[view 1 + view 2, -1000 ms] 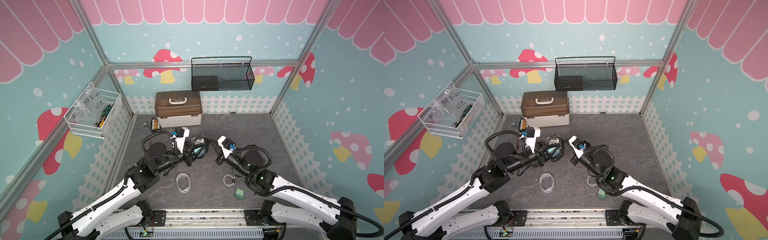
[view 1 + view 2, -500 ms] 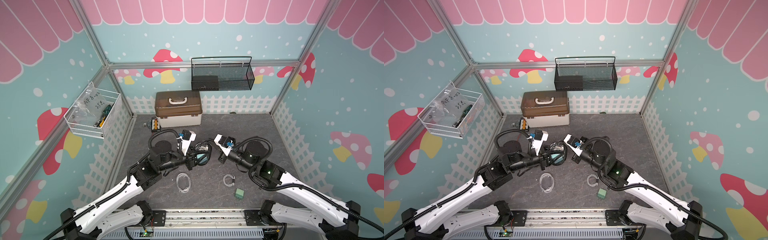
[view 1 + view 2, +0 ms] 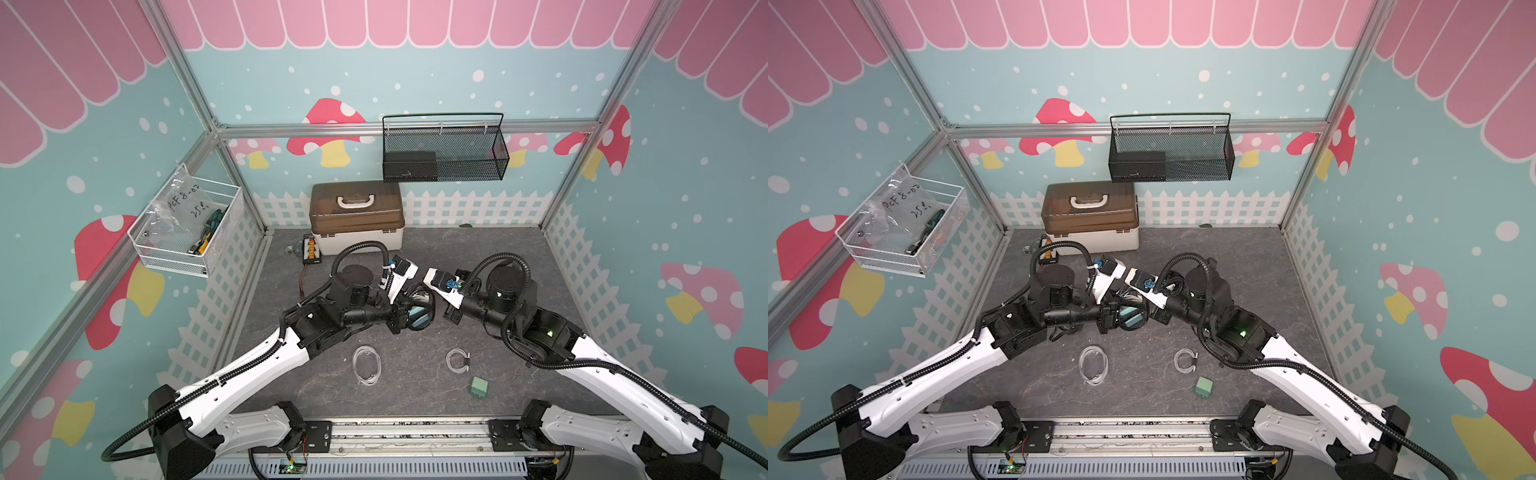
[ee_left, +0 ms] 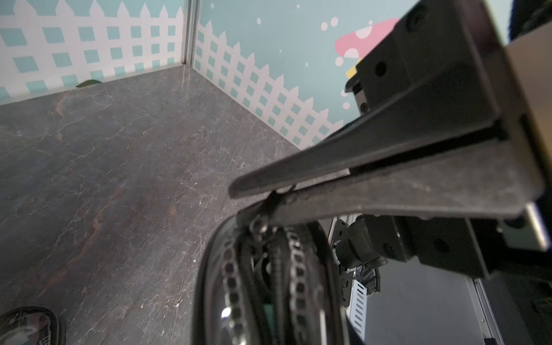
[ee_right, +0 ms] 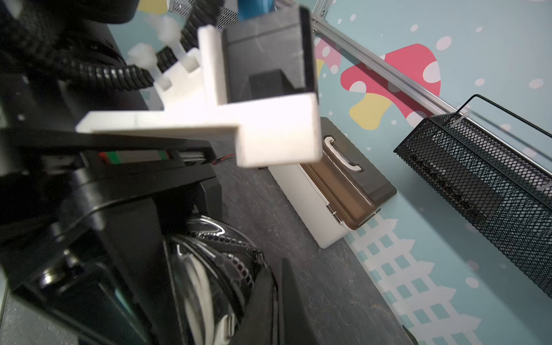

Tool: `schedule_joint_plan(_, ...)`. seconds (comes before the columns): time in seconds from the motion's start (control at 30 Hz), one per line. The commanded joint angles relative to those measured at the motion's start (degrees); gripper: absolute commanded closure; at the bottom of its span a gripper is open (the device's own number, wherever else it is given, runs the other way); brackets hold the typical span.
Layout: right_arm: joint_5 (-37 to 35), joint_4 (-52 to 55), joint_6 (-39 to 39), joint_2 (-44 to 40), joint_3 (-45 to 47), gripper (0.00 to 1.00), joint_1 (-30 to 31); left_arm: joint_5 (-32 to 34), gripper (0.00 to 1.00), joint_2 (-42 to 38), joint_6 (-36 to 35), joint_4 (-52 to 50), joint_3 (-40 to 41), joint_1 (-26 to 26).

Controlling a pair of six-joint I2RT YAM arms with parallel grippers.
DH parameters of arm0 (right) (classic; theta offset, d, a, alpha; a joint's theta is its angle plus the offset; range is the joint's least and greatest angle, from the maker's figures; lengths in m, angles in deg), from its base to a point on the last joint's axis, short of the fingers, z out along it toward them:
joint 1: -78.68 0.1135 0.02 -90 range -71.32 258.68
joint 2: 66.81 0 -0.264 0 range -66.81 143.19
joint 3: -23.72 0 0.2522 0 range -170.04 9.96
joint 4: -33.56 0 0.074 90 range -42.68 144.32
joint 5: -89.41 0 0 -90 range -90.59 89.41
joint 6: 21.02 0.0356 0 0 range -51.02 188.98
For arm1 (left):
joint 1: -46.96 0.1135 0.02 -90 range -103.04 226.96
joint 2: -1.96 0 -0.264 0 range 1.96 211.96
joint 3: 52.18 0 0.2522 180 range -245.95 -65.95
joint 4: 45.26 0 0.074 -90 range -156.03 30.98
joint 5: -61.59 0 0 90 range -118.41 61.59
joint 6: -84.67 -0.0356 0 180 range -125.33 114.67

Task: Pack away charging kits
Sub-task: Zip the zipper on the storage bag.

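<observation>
Brown-lidded white box (image 3: 356, 235), connector board (image 3: 311, 252) beside it, black mesh basket (image 3: 467, 164) above, white wire basket (image 3: 174, 254) on a side wall.

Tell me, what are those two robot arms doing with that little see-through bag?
They are packing a charging kit. The left end effector holds a black-rimmed clear pouch between the arms, and the right end effector is shut on its zipper pull. Something teal-green shows inside the pouch. Two coiled white cables and one green plug adapter lie loose on the table, not yet packed.
</observation>
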Motion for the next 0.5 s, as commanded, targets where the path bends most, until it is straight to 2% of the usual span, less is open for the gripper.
schedule_joint_plan(0.0,4.2,-11.6,-4.2,-2.5,-2.4,1.00,1.1,-4.2,1.00,3.2,-3.9,-11.7,-0.7,-2.0)
schedule_joint_plan(0.1,4.9,-11.5,-8.5,-4.4,-0.7,1.00,1.1,-3.3,1.00,3.9,-5.0,-13.8,-2.7,-2.0)
schedule_joint_plan(0.17,2.6,-12.4,-10.2,-5.3,0.5,1.00,1.1,-3.0,1.00,3.8,-5.0,-13.8,-3.2,-2.0)
schedule_joint_plan(0.3,-3.0,-15.3,-7.6,-5.4,2.0,1.00,1.1,-3.4,0.99,3.0,-4.7,-13.0,-4.5,-1.9)
schedule_joint_plan(0.4,-4.4,-19.4,-4.1,-5.1,4.4,1.00,1.1,-2.7,0.67,1.4,-3.7,-9.8,-4.6,-1.6)
schedule_joint_plan(0.47,-4.2,-21.3,-2.0,-4.7,5.5,1.00,1.1,-3.2,0.52,0.4,-3.1,-7.5,-4.5,-1.4)
